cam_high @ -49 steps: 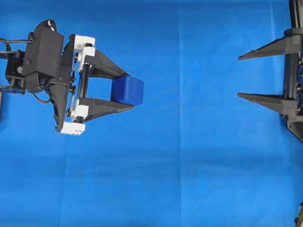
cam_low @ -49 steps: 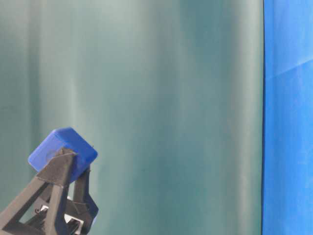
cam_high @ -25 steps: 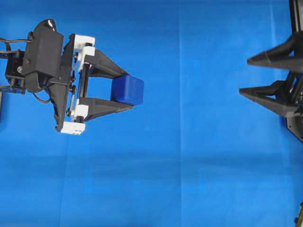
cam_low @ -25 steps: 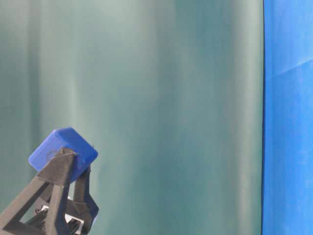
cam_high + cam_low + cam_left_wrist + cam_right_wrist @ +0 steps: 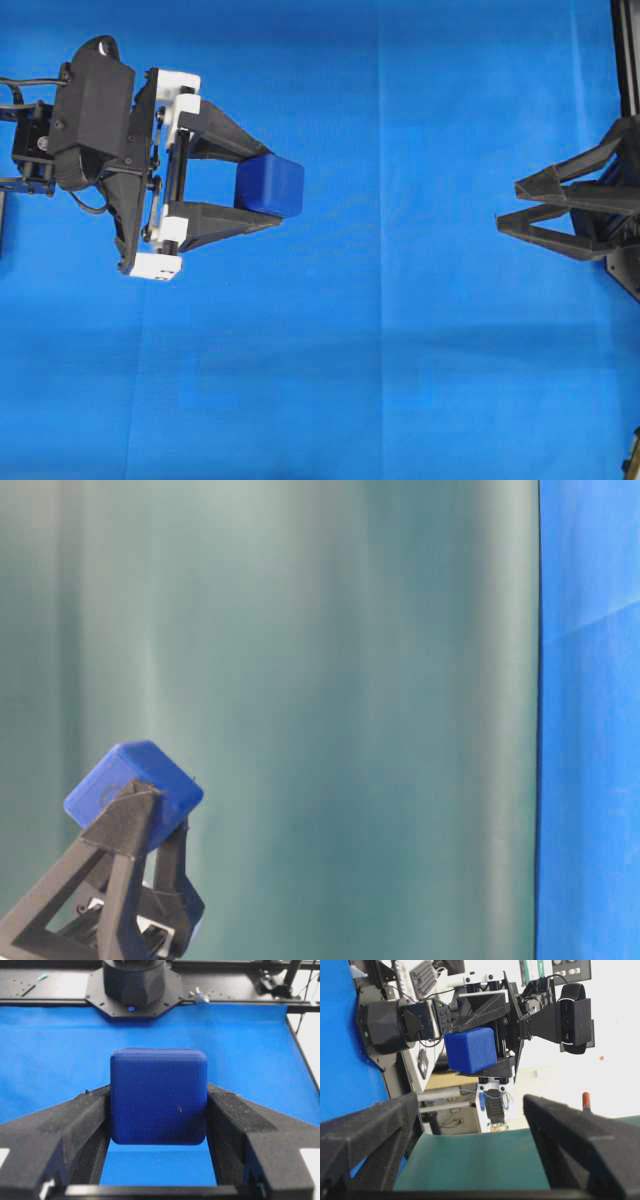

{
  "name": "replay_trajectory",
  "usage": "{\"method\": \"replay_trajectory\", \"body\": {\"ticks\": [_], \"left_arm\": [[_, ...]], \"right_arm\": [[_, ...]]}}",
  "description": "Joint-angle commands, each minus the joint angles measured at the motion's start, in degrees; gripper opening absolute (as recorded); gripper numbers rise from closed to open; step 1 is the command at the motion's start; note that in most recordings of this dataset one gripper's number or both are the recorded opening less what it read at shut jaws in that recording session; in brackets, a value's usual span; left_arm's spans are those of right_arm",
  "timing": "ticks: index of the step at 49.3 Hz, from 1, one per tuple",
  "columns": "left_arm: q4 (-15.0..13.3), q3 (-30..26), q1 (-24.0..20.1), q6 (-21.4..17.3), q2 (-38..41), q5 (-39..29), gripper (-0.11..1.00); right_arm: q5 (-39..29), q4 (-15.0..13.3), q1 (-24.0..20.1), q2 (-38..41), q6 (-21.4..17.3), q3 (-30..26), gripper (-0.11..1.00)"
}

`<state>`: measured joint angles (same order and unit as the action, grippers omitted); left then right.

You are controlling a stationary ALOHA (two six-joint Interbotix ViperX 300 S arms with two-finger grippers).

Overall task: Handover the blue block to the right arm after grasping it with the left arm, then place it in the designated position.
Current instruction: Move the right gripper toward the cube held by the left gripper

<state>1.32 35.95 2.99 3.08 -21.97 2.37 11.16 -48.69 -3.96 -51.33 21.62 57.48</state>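
Block held out by the left pincer, right pincer facing it and not yet on it.

Overhead: the left pincer (image 5: 262, 190) clamps the blue block (image 5: 271, 187) at its fingertips above the blue tabletop (image 5: 400, 350), leaving most of the cube exposed, likely so the other arm has room to grip; the right pincer (image 5: 507, 207) is well apart, tips aimed at it. Table-level: the block (image 5: 133, 791) sits raised on the fingers, tilted. Left wrist: both pads (image 5: 95, 1125) press opposite faces of the block (image 5: 159, 1096). Right wrist: the right pincer's wide-spread, empty fingers (image 5: 365, 1135) frame the block (image 5: 470, 1050), seemingly lining up the handover.
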Motion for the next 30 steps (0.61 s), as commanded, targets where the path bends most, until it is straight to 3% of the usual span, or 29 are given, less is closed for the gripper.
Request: {"method": "replay_trajectory", "body": {"ticks": [1, 30], "left_arm": [[-0.1, -0.6, -0.3, 0.0, -1.2, 0.5, 0.49], [-0.1, -0.6, -0.3, 0.4, -1.2, 0.5, 0.49]], "right_arm": [[0.2, -0.1, -0.1, 0.3, -0.1, -1.2, 0.95], [-1.8, -0.3, -0.1, 0.8, 0.0, -1.4, 0.95]]}}
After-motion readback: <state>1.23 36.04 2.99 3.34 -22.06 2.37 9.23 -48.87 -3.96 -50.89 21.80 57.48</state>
